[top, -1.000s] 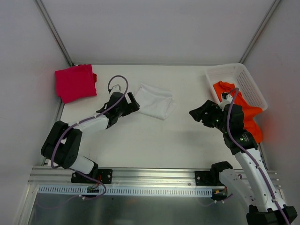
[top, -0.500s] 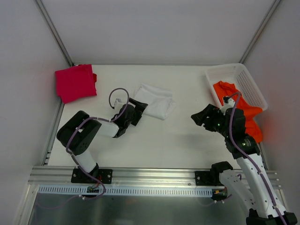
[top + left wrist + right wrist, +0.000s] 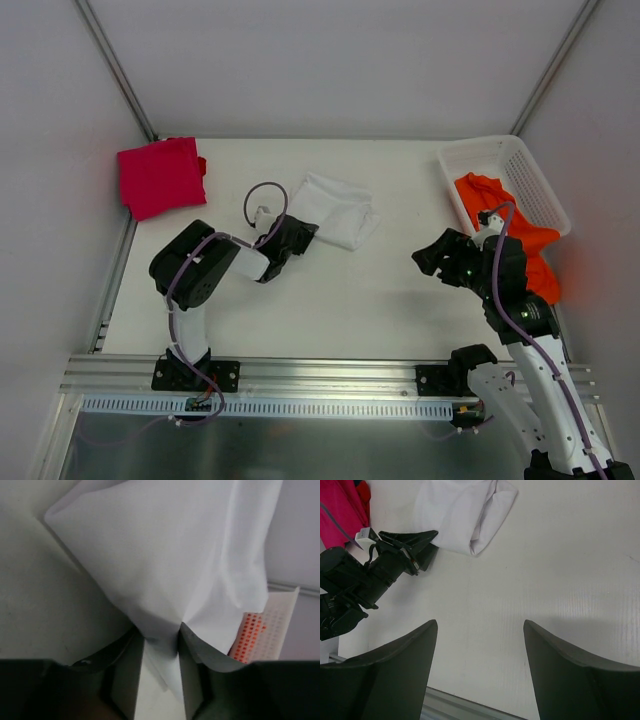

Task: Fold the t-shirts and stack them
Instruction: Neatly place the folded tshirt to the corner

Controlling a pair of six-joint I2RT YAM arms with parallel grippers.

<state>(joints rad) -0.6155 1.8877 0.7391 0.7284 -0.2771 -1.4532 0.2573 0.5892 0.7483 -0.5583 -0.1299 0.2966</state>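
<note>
White tabletop [image 3: 380, 300] carries a loosely folded white t-shirt [image 3: 335, 210] in its far half, left of centre, with the left claw [image 3: 300, 232] clamped on the shirt's near-left corner. The magenta t-shirt [image 3: 160, 177] lies in the far-left corner, and the orange t-shirt [image 3: 500, 200] spills from the basket [image 3: 530, 170] in the far-right corner. The right claw [image 3: 432, 255] hovers near the right edge, jaws apart.

A white table [image 3: 350, 300] sits between pale grey walls [image 3: 330, 60], aluminium rail [image 3: 320, 372] in front.

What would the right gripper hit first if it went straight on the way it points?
Probably the bare table: the open, empty right gripper tilts down toward it. The white shirt lies farther along that line, though depth is hard to judge.
</note>
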